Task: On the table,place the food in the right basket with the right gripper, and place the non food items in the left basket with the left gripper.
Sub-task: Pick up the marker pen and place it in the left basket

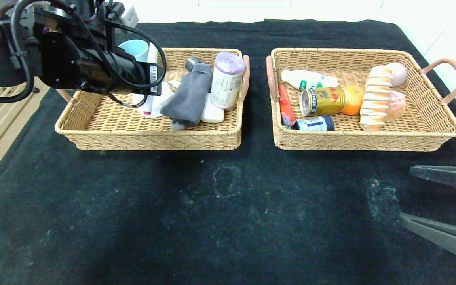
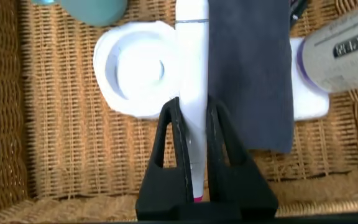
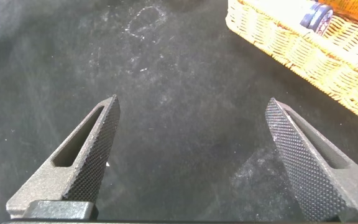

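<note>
My left gripper [image 2: 192, 102] hangs over the left basket [image 1: 152, 138], shut on a white marker [image 2: 192, 68] whose pink end shows between the finger bases. A folded grey towel [image 1: 190, 95] and a purple-topped roll [image 1: 227, 79] lie in that basket beside it. The right basket [image 1: 370, 142] holds the striped bread roll [image 1: 375, 99], the gold can [image 1: 323, 101] and the orange sausage [image 1: 286, 106]. My right gripper [image 1: 405, 194] stands open and empty low over the black table [image 1: 228, 206], in front of the right basket's right end.
The left basket also holds a white round lid [image 2: 135, 68], a teal cup [image 1: 135, 47] and a white block [image 1: 212, 114]. A white bottle [image 1: 307, 79], an orange [image 1: 354, 99] and a small blue can [image 1: 315, 124] share the right basket. My left arm [image 1: 85, 63] covers the left basket's far-left corner.
</note>
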Controlling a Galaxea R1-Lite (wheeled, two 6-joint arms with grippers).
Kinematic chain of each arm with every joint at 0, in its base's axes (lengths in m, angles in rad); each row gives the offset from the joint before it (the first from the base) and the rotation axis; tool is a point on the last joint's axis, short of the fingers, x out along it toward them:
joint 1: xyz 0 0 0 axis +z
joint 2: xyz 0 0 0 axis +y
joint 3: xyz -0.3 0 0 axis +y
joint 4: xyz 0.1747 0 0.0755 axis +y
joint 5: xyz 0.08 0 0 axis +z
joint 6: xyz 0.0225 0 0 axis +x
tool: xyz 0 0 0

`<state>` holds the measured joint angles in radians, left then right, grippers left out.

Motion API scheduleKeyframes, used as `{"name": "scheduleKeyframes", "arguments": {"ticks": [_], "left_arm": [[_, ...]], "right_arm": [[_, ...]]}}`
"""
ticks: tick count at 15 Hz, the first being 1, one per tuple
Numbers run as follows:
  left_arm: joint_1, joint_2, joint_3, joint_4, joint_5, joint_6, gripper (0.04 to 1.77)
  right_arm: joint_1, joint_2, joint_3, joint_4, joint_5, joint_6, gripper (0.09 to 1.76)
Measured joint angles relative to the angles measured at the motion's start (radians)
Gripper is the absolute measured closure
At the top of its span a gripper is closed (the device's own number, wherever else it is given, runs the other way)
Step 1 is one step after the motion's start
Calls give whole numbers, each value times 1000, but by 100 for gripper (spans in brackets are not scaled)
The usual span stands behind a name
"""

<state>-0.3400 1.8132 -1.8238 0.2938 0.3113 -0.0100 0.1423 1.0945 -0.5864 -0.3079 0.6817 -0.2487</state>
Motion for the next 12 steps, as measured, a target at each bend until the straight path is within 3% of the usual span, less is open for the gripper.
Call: {"name": "scheduleKeyframes", "arguments": {"ticks": [3, 8, 12], "left_arm": [[5, 55, -62, -5, -1, 12, 156], [3, 86, -79, -6, 0, 17, 156], [1, 87, -80, -6, 0, 21, 102]], "right_arm": [[0, 0, 0, 0, 0, 0, 14], [0, -6, 0, 1, 1, 1, 14], [1, -8, 2, 1, 1, 1, 14]]}}
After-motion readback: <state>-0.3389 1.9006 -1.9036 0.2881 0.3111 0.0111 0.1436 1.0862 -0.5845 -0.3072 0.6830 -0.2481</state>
